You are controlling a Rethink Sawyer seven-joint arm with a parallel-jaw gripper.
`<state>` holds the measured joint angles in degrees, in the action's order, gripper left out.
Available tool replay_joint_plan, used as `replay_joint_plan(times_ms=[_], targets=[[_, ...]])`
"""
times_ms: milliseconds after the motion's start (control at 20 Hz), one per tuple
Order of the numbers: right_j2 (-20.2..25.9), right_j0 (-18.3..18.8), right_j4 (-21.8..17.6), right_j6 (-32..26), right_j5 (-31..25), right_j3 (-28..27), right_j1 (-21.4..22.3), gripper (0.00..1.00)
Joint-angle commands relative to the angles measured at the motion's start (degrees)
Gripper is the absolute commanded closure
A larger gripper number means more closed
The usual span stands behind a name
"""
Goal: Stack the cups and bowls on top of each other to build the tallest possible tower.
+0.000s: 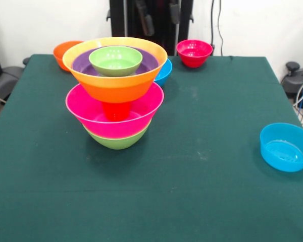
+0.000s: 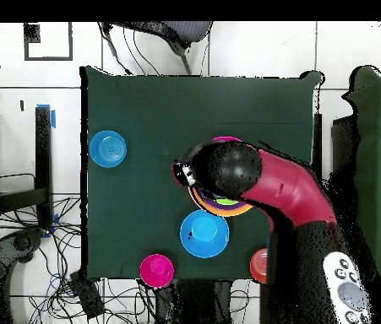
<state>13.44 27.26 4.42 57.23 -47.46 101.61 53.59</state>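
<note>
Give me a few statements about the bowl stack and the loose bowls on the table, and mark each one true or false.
1. The tower has a green bowl at the bottom. True.
2. The pink bowl sits directly on the table. False: it rests in the green bowl.
3. A red cup stands between the pink bowl and the large orange bowl. True.
4. The small green bowl on top lies upside down. False: it sits mouth up.
5. The red bowl is part of the tower. False: it stands apart on the table.
</note>
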Motion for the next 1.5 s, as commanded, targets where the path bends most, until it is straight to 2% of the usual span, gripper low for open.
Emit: replay_joint_plan(times_ms=[50, 300, 500, 800, 1400, 1500], targets=[[-3.34, -4.99, -2.67, 16.27, -4.35, -2.21, 0.42, 0.00], [-4.31, -9.41, -2.95, 21.55, -7.00, -4.63, 0.84, 0.00], [-5.44, -13.04, -4.05, 26.24, -8.52, -8.16, -0.73, 0.00], [-7.47, -17.88, -5.77, 31.57, -7.88, -12.62, -5.14, 0.00], [-14.25, -24.76, -10.18, 40.29, -6.33, -14.84, -9.19, 0.00], [-15.67, -25.51, -11.02, 42.06, -4.73, -15.05, -10.36, 0.00]])
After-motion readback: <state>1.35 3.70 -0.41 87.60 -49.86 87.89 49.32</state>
